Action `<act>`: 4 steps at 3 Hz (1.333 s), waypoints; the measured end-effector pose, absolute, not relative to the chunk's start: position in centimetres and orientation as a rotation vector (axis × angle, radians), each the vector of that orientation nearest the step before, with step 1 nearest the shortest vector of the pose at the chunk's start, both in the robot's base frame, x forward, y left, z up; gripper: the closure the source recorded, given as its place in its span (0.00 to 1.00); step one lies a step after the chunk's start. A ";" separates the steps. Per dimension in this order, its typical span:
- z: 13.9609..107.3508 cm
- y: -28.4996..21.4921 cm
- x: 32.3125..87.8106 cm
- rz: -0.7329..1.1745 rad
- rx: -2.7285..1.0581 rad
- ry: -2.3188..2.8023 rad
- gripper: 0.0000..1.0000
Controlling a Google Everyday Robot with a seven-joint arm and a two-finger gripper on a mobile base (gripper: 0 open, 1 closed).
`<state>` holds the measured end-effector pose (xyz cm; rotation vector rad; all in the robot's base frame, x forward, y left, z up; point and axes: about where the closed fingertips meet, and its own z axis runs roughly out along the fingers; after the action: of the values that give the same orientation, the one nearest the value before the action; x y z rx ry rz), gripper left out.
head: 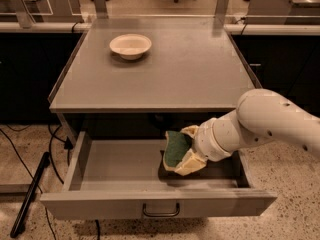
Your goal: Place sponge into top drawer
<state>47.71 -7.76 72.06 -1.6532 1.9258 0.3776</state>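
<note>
**Sponge inside drawer, not yet let go**

Cream round bowl [130,45] sits left of centre on the grey metal bench [200,79]. Below it, the wide shallow grey metal top drawer [115,165] stands pulled out. Right of its middle is the small sponge [174,147], dark green face on pale yellow foam. It is held on edge within the drawer walls; contact with the floor is unclear. The pincer [184,150] is closed around it. Judged left to do: release the sponge, withdraw the white arm [260,124].
</note>
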 end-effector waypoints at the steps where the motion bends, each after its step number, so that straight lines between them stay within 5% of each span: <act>1: 71.0 -7.6 48.8 0.376 -1.644 1.921 1.00; 4: 65.7 -7.4 50.4 0.463 -1.574 1.919 1.00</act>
<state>50.38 -7.44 65.72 -1.5738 1.9191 0.4632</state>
